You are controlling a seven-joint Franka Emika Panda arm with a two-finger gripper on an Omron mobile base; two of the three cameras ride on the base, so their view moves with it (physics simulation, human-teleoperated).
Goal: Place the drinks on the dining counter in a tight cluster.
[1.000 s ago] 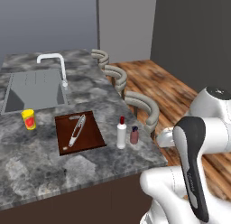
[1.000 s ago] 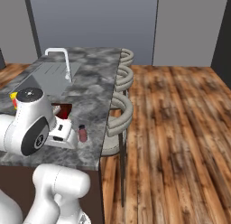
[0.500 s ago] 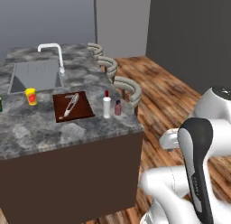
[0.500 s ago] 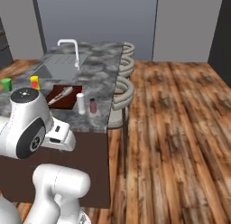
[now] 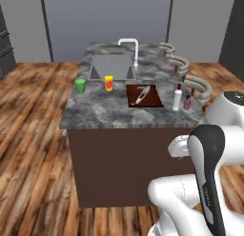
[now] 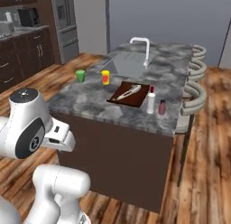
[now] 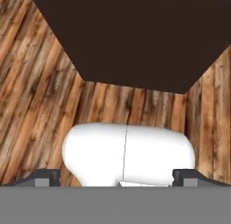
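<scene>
Wood-plank floor all round, with the gripper [image 7: 117, 178] nearest, pointed down at the boards in front of the dark brown base of the dining counter [image 5: 95, 113]; fingertips [image 7: 45, 177] spread wide at the 2 lower corners of the hand view, nothing between them. Beyond, on the grey marbled top, a brown cutting board [image 5: 144, 96] as landmark, a pale utensil lying on it. Just right of that board, near the counter's right edge, 2 drinks: a taller white bottle [image 5: 177, 98] with red cap and, just beside it, a short pinkish-red bottle [image 5: 187, 103], close but whether touching cannot be told. Third drink not made out. Left of the board, a yellow cup [image 5: 109, 83], then a green cup [image 5: 80, 85], well apart from the bottles. Behind the board, the sink [image 5: 110, 67] and white tap [image 5: 129, 48]; right of it, bar stools [image 5: 193, 85] tucked under the edge. Risks, judged: both bottles close to the right edge, so a sideways nudge on approach could tip one off; tall narrow white bottle likely to topple; a cup easily mistaken for a drink; a long reach up from so low could clip the counter edge.
</scene>
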